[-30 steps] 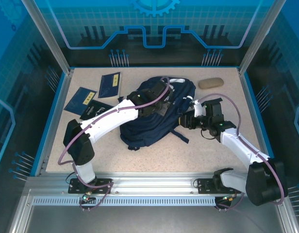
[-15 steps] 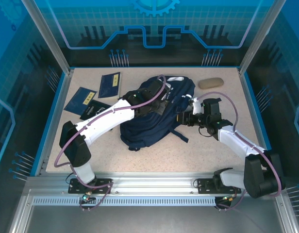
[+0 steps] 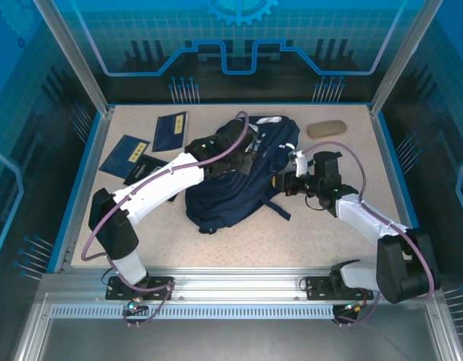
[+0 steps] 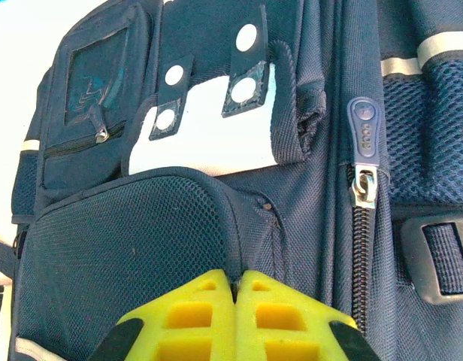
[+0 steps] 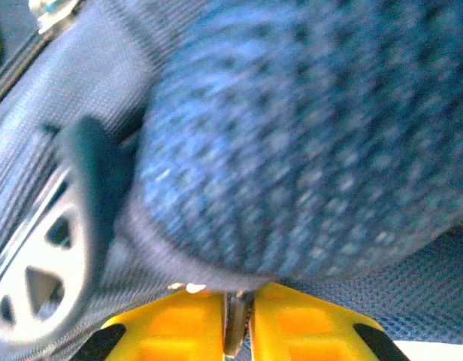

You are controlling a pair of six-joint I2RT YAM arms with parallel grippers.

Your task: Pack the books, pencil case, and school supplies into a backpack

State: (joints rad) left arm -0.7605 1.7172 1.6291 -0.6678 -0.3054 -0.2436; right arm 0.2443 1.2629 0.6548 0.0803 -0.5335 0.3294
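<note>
The navy backpack (image 3: 233, 197) lies flat in the middle of the worktop (image 3: 299, 242), its top with the white patches towards the far edge. The left gripper (image 3: 248, 159) is over the upper part of the bag. In the left wrist view its yellow jaws are pressed fully together, tips right at the curved rim of a mesh pocket (image 4: 134, 248), and whether any cloth is caught between them cannot be told. Above that pocket sits a white patch (image 4: 205, 147), and to the right a zip runs down the bag with a metal zip pull (image 4: 364, 186) hanging under a blue tab. The right gripper (image 3: 279, 183) meets the backpack's right side, near a dark strap (image 3: 279, 208) that trails onto the worktop. In the blurred right wrist view its jaws are all but closed, nipping a thin greyish edge of the backpack under a bulge of blue mesh, with a silver zip pull (image 5: 37, 277) just to the left. The three books lie at the far left, apart from the bag: one navy book (image 3: 171, 131) nearest the back, a second navy book (image 3: 124, 153) and the black book (image 3: 147, 170) partly under the left arm. The tan pencil case (image 3: 326, 128) rests alone at the far right, beside the backpack's top.
</note>
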